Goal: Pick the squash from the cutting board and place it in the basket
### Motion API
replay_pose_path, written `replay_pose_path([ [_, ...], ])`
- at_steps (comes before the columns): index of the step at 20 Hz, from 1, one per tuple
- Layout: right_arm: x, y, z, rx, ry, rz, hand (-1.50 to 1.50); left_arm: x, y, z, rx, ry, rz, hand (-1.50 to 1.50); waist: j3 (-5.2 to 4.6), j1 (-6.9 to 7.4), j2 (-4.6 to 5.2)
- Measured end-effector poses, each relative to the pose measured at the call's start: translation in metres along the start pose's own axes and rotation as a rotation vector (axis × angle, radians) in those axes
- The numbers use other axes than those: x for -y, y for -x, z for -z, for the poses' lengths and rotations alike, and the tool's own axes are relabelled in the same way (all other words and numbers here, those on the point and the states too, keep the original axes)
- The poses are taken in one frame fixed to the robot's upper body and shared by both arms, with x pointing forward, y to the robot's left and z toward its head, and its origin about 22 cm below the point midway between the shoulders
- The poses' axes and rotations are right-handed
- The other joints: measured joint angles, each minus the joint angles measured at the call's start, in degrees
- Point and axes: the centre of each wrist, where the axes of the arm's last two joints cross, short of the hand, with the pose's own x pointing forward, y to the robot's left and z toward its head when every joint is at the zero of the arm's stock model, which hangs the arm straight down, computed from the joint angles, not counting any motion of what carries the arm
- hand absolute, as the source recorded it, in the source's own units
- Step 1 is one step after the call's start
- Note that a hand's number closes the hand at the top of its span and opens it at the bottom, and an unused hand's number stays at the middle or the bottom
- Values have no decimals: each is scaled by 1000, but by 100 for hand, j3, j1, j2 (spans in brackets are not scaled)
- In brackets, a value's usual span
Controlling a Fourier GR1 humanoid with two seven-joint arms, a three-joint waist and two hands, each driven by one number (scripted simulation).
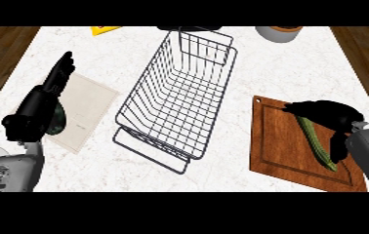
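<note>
Your right hand (pixel 328 113) is open over the upper end of the green squash (pixel 316 143), which lies on the wooden cutting board (pixel 277 145) to the right of the wire basket (pixel 173 96) on the surface, while your left hand (pixel 39 106) rests at the left edge, fingers released and straight.

A strip of bare counter (pixel 241 82) is left open between the cutting board (pixel 281 140) and the basket (pixel 180 91), and it is crossed by nothing. The basket is open at the top, so entry from above is unhindered; a sideways approach is barred by its raised wire walls. The board's right part is occupied by the right hand (pixel 328 113), open over the squash (pixel 316 143). A round pot (pixel 279 33) is set at the far edge, well apart from the strip. A dark item (pixel 189 28), perhaps a handle, is glimpsed beyond the basket. The left side is taken up by the left hand (pixel 43 101), held over a pale mat (pixel 86 106).
</note>
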Motion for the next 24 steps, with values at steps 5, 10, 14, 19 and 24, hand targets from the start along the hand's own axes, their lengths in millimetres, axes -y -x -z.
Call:
replay_pose_path([
  [5, -8, 7, 2, -21, -6, -1, -150, 3, -6, 1, 4, -1, -1, 0, -19, 1, -10],
  [10, -12, 7, 9, -33, -13, -6, -150, 0, -3, 3, 5, 0, 0, 0, -32, 2, -17],
  [14, -10, 10, 14, -41, -7, 17, 150, 3, -1, 1, 4, 2, -4, 0, -50, 11, -33],
  [19, -18, 14, 15, -12, 39, 4, 150, -1, -2, 1, 3, 2, -2, 0, -73, 19, -54],
  [24, -24, 15, 22, 9, 74, -46, 150, 1, -2, -1, 8, 6, -3, 0, -100, 25, -66],
])
